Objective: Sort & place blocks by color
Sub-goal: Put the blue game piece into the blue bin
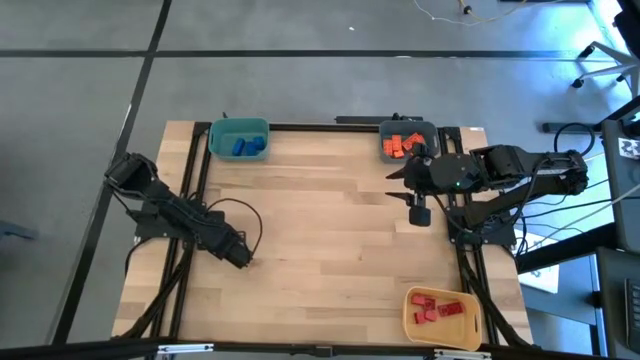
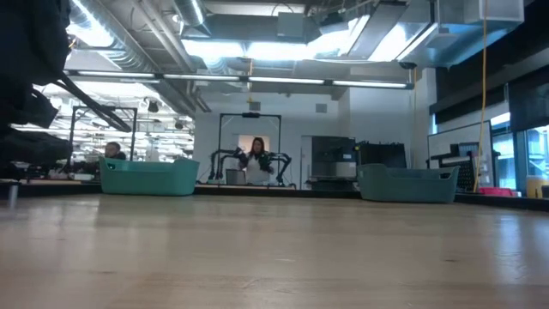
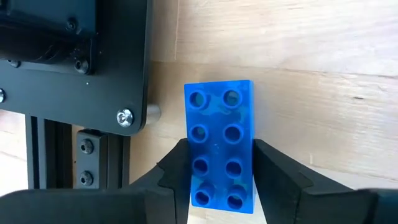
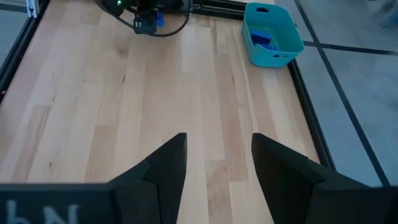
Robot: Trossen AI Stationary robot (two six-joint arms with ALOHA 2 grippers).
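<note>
Pale wood bench [image 1: 330, 230], sorted bins at frame corners; lower left, left tool [image 3: 222, 180] pinching last blue block [image 3: 220, 143] for teal bin [image 1: 238, 139]; right tool [image 4: 219, 162] parted, empty.

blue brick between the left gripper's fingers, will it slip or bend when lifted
The blue brick looks like rigid plastic, so it probably won't bend. The left gripper flanks its long flat sides, likely a stable hold, though the glossy surface might slip a little.

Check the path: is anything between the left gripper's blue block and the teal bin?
Nothing visible. The left gripper has the blue block between its fingers; only bare table lies between it and the teal bin.
</note>
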